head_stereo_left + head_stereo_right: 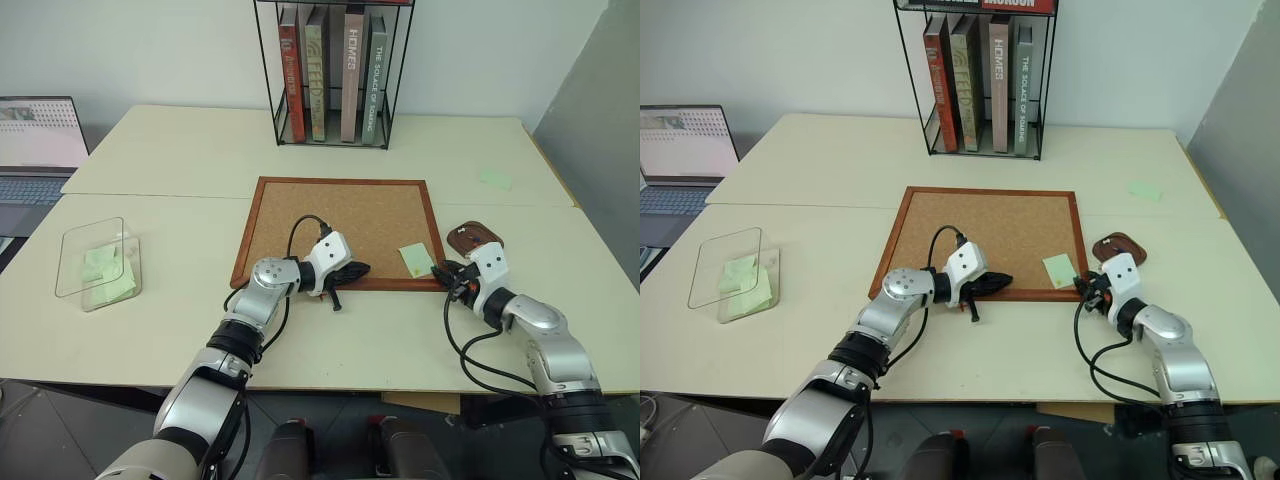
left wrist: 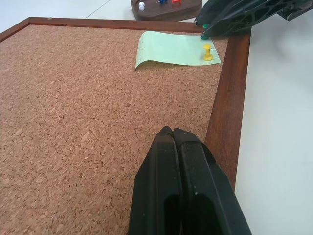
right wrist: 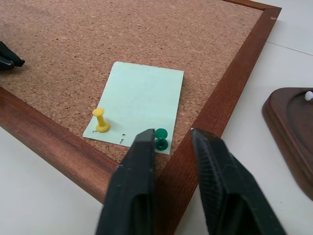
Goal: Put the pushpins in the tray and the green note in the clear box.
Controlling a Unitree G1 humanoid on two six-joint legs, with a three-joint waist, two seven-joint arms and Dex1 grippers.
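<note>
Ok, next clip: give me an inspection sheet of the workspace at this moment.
Surface: pale tables pushed together, corkboard in the middle.
Job's things: green note on the corkboard's corner, yellow pushpin and green pushpin in it; tray beside the board, pins inside; clear box far left, holding green notes.
Clutter: stray green note at the far right.
Grippers: left pincer shut, empty, over the cork; right pincer at the green pushpin, fingers apart.
Cables: black cables on both wrists.
Surroundings: wire book rack, laptop.
</note>
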